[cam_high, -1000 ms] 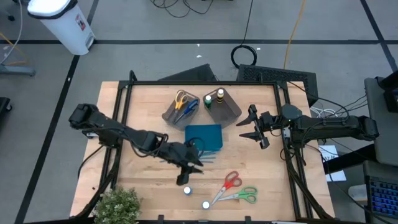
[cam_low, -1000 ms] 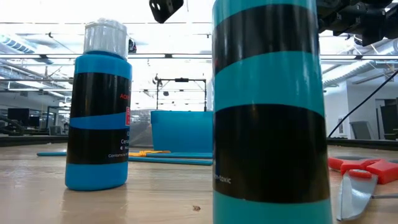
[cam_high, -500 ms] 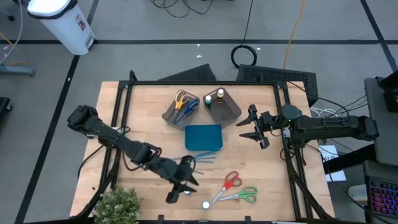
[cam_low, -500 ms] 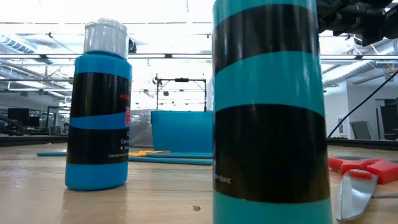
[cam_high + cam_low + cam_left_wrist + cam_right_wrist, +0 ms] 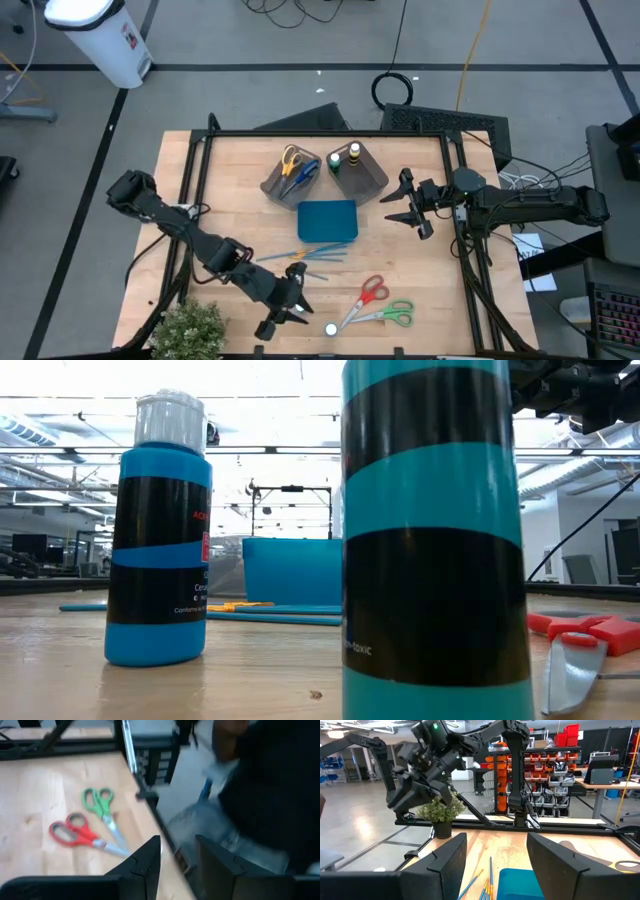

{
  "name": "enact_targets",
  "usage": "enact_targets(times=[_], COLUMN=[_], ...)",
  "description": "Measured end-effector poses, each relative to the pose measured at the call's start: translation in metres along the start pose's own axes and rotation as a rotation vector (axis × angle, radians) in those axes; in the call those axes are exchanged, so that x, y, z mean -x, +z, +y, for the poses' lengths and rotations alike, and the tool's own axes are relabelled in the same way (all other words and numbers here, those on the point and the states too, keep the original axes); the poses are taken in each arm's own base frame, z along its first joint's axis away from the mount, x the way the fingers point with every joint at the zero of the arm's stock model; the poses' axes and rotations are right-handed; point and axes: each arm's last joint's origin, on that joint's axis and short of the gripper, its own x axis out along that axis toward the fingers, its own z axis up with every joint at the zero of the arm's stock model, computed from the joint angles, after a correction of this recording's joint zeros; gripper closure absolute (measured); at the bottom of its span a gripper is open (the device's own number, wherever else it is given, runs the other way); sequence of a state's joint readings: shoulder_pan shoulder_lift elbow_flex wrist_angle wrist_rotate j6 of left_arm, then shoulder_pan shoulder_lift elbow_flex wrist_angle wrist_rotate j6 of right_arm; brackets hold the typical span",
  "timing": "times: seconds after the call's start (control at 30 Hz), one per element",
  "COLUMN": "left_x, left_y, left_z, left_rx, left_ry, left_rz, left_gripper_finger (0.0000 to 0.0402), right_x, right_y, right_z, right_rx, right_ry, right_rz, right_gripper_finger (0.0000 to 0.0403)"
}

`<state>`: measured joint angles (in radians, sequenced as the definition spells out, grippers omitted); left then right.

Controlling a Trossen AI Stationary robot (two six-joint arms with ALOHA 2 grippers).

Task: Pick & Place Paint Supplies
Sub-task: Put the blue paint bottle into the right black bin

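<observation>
My left gripper (image 5: 295, 310) (image 5: 177, 845) is open and empty near the table's near edge, left of the red scissors (image 5: 372, 291) (image 5: 70, 829) and green scissors (image 5: 392, 314) (image 5: 100, 802), which lie flat. One paint bottle (image 5: 330, 328) stands just right of it. The low view shows two blue-and-black bottles standing, one farther (image 5: 160, 530) and one close (image 5: 430, 530). Thin blue and orange brushes (image 5: 305, 256) lie below the teal tray (image 5: 327, 220). My right gripper (image 5: 398, 200) (image 5: 496, 837) is open and empty right of the bins.
Two grey-brown bins stand at the back: one (image 5: 290, 172) holds yellow and blue scissors, the other (image 5: 356, 168) holds bottles. A potted plant (image 5: 186, 330) stands at the near left corner. A person (image 5: 260, 795) stands beyond the table's edge in the left wrist view.
My left gripper has gone from beside the teal tray toward the table's near edge, to the spot by the standing bottles. The brushes it covered now lie in plain sight. The bottles and scissors have stayed put.
</observation>
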<state>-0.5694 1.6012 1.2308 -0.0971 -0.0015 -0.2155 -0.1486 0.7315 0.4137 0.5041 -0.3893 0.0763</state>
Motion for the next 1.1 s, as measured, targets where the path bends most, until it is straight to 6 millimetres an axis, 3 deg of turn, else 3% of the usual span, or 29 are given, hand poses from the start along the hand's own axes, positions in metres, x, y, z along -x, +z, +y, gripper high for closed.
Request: enact_targets(times=[0.23,0.53,0.83,0.97,1.1], left_x=[0.001,-0.01,-0.02,-0.02,-0.022], left_y=[-0.021,-0.028,-0.01,-0.01,-0.012], left_z=[0.006,0.011,0.016,0.019,0.02], left_rx=[-0.026,-0.014,0.044,0.053,0.03], left_ry=[0.104,0.177,0.162,0.192,0.221], left_rz=[0.198,0.219,0.008,0.006,0.018], left_gripper_finger=[0.0273,0.0273,0.027,0.0244,0.0192], right_x=[0.0,0.0,0.0,0.0,0.0], right_y=[0.0,0.001,0.001,0.001,0.001], right_z=[0.0,0.0,0.0,0.0,0.0], right_rx=[0.009,0.011,0.012,0.012,0.011], right_ry=[0.0,0.0,0.0,0.0,0.0], right_rz=[0.0,-0.005,-0.007,-0.006,-0.006], right_gripper_finger=[0.0204,0.0204,0.0204,0.0204,0.0204])
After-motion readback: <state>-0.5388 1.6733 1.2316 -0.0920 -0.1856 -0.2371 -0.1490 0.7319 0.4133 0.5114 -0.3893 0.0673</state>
